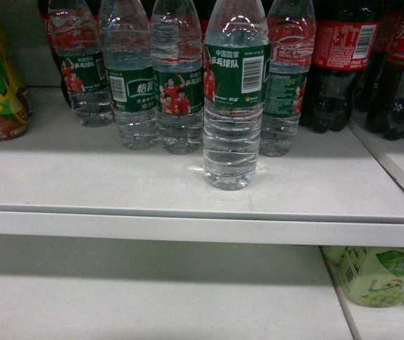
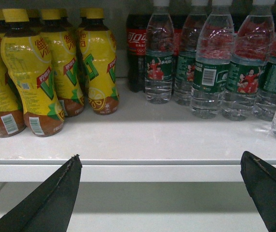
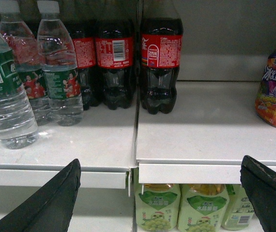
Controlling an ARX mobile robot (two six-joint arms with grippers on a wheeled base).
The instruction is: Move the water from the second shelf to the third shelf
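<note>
the water bottle is set forward on the second shelf, just ahead of its row. both grippers are spread wide, holding nothing; neighbouring bottles could be toppled if it is approached crookedly.

Front water bottle stands forward alone; bare shelf either side; bottle row close behind.

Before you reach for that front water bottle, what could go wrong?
The front water bottle stands just ahead of a tight row of water bottles; a wide approach could topple neighbours. The cola bottles stand close on the right, so drifting that way may bump them. Both the left hand and right hand are open and hold nothing.
</note>
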